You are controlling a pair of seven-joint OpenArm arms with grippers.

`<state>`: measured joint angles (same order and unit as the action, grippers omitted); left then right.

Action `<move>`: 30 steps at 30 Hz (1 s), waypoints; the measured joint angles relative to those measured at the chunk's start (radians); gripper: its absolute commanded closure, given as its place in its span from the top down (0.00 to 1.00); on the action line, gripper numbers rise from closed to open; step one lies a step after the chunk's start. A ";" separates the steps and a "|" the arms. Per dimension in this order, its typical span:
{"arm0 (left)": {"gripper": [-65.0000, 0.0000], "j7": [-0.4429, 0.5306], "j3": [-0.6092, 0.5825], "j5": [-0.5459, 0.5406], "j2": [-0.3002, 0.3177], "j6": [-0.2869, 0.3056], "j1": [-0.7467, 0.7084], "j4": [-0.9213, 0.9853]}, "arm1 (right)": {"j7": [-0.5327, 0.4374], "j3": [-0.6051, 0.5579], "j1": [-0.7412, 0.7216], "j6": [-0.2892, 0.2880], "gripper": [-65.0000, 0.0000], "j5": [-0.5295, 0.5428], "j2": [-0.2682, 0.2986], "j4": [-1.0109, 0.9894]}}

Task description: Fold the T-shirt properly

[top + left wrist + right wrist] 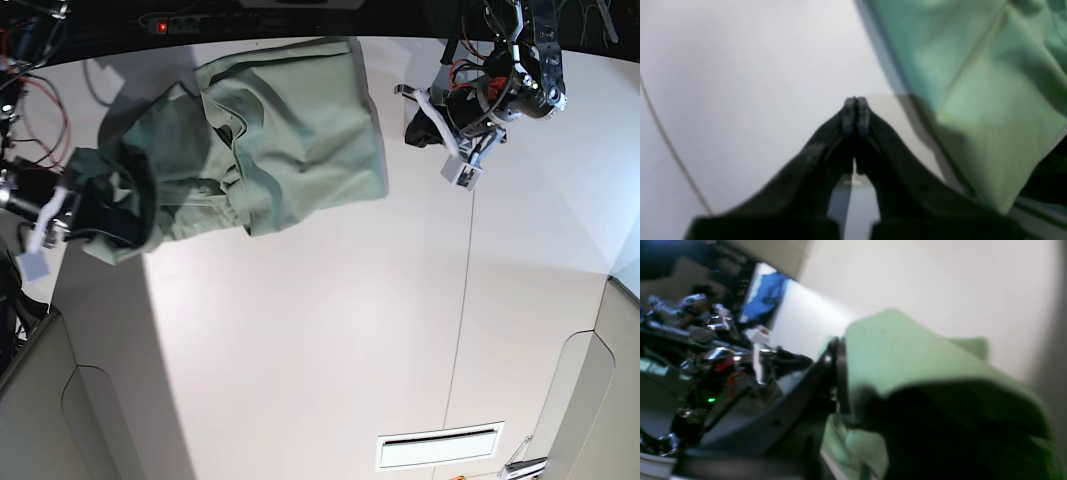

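The T-shirt [270, 140] lies crumpled on the white table [320, 330] at the back left, pale sage green with darker trim. Its left end is bunched and lifted where my right gripper [80, 215] holds it. In the right wrist view, green fabric [907, 353] drapes over the right gripper [836, 373], which is shut on a fold. My left gripper [856, 100] is shut with nothing between its fingertips. It hovers over bare table just off the shirt's edge [973, 100]. In the base view the left gripper [425, 128] sits right of the shirt, apart from it.
A thin seam [468, 260] runs down the tabletop on the right. A slotted vent [440, 448] sits near the front edge. A power strip [200, 20] and cables [30, 100] lie along the back and left edges. Grey panels [40, 400] flank the front corners.
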<state>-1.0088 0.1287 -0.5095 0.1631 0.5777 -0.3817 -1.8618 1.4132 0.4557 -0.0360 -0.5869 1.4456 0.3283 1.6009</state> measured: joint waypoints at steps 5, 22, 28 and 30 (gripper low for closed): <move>0.00 0.004 0.000 -0.007 0.000 0.003 0.000 0.011 | 0.001 -0.121 0.000 0.000 0.00 0.002 -0.145 0.063; 0.00 0.004 0.000 -0.008 0.000 0.003 0.000 0.013 | -0.088 -0.634 -0.006 -0.005 0.00 -0.412 -0.290 0.063; 0.00 0.007 0.000 -0.008 0.000 0.003 0.000 0.013 | -0.122 -0.723 -0.006 -0.005 0.00 -0.480 -0.301 0.063; 0.00 0.008 0.000 -0.008 0.000 0.003 0.000 0.013 | -0.127 -0.736 -0.006 -0.005 0.00 -0.491 -0.315 0.063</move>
<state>-1.0012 0.1287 -0.5175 0.1635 0.5812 -0.3817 -1.8492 1.2858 -0.2802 -0.0425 -0.5919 0.9550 0.0132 1.6634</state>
